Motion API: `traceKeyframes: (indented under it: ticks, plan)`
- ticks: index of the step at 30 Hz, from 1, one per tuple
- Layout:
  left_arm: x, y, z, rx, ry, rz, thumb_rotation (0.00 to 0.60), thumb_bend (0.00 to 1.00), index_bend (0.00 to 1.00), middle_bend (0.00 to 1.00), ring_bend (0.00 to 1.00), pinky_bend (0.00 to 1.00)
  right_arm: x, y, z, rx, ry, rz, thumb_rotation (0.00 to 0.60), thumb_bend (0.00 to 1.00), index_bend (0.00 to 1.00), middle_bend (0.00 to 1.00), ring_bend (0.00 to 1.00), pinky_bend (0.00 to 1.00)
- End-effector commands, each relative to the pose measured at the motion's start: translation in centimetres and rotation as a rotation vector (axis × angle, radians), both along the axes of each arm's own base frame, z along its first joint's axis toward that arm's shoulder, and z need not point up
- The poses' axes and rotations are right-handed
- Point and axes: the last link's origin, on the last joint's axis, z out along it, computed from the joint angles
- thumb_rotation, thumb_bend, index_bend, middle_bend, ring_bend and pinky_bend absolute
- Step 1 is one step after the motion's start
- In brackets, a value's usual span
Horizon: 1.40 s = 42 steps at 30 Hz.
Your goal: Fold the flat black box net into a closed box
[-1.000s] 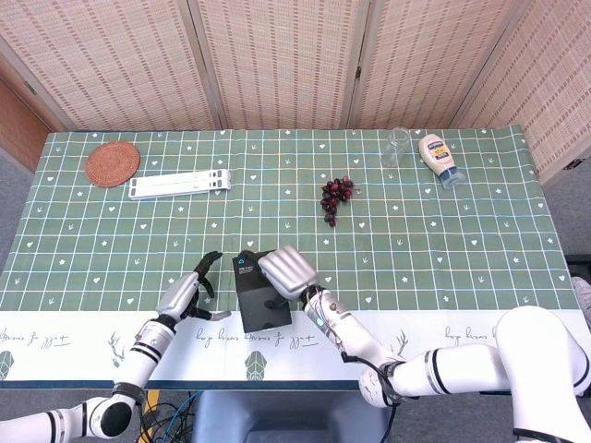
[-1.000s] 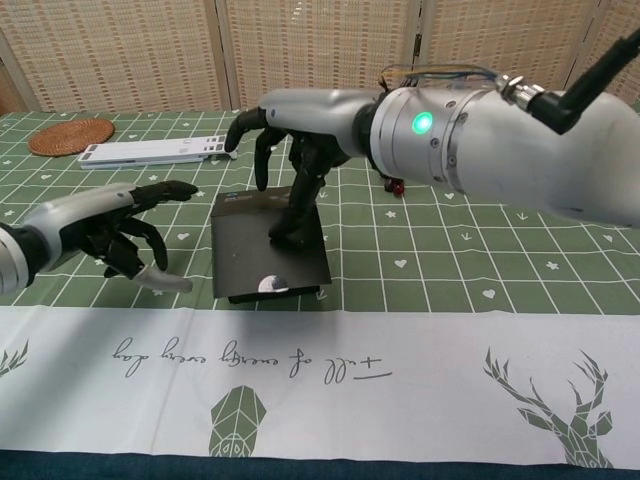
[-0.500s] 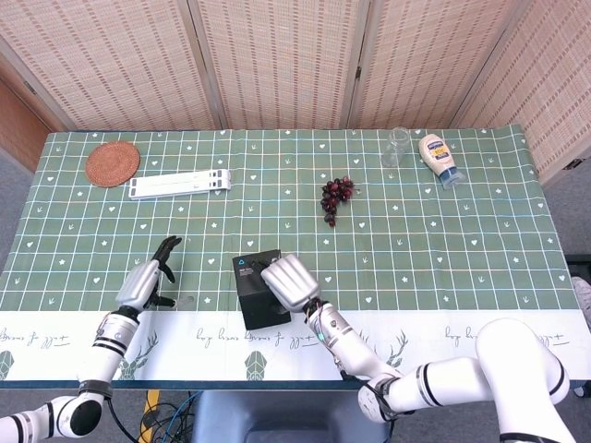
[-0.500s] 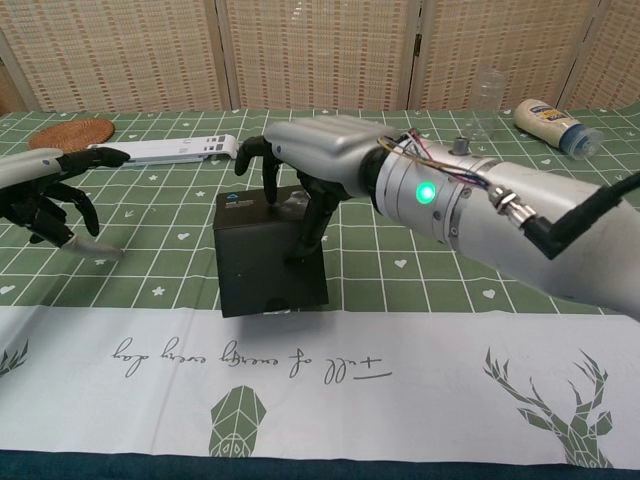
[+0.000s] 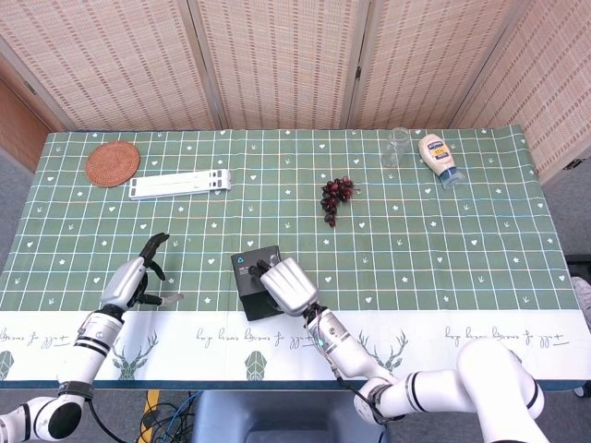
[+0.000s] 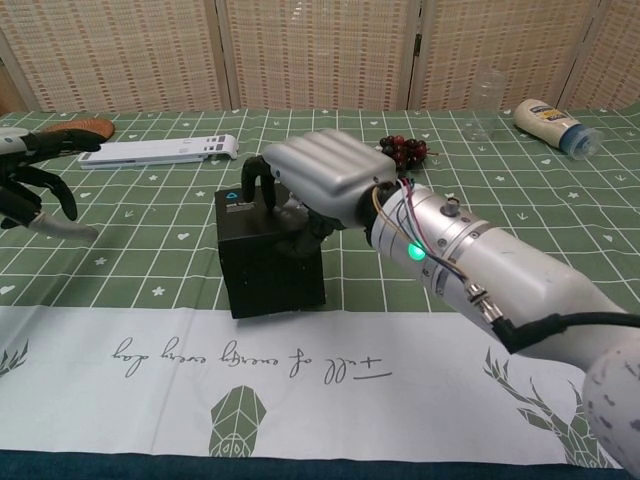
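The box [image 6: 268,252] stands near the table's [image 5: 443,240] near edge, left of centre, already a cube with its top down, so we judge there is no folding left, only setting it down. Our right hand [image 6: 322,185] rests on its top, fingers curled over the right side. Our left hand [image 5: 135,280], well to the left, holds nothing, fingers loosely spread.

Both views are evenly and brightly lit; shadows are soft; slight edge distortion is seen in the chest view.
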Motion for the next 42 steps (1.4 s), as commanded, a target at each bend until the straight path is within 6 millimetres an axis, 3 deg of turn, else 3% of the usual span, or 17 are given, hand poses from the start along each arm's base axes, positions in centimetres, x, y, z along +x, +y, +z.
traceKeyframes:
  ticks: [1, 9, 16, 34, 42]
  plan:
    - [0.0, 0.0, 0.1, -0.003, -0.004, -0.003, 0.6, 0.07, 0.0, 0.0, 0.46, 0.8, -0.4, 0.3, -0.4, -0.01, 0.01, 0.018, 0.6, 0.29, 0.34, 0.4, 0.77, 1.0]
    - [0.0, -0.2, 0.3, -0.009, -0.024, 0.0, 0.6, 0.07, 0.0, 0.0, 0.45, 0.8, -0.8, 0.0, -1.0, -0.058, 0.049, 0.076, 0.6, 0.31, 0.38, 0.41, 0.77, 1.0]
    - [-0.1, -0.2, 0.6, -0.01, -0.039, 0.0, 0.6, 0.07, 0.0, 0.0, 0.45, 0.8, -0.9, -0.2, -1.5, -0.093, 0.093, 0.128, 0.6, 0.32, 0.38, 0.39, 0.77, 1.0]
    - [-0.1, -0.2, 1.0, -0.006, -0.055, -0.01, 0.6, 0.07, 0.0, 0.0, 0.45, 0.8, -1.1, -0.8, -1.9, -0.137, 0.122, 0.172, 0.6, 0.34, 0.38, 0.43, 0.77, 1.0]
    - [0.1, -0.4, 1.4, 0.012, -0.056, -0.024, 0.6, 0.07, 0.0, 0.0, 0.45, 0.8, -1.3, -0.5, -0.6, -0.144, 0.073, 0.14, 0.6, 0.34, 0.38, 0.38, 0.77, 1.0]
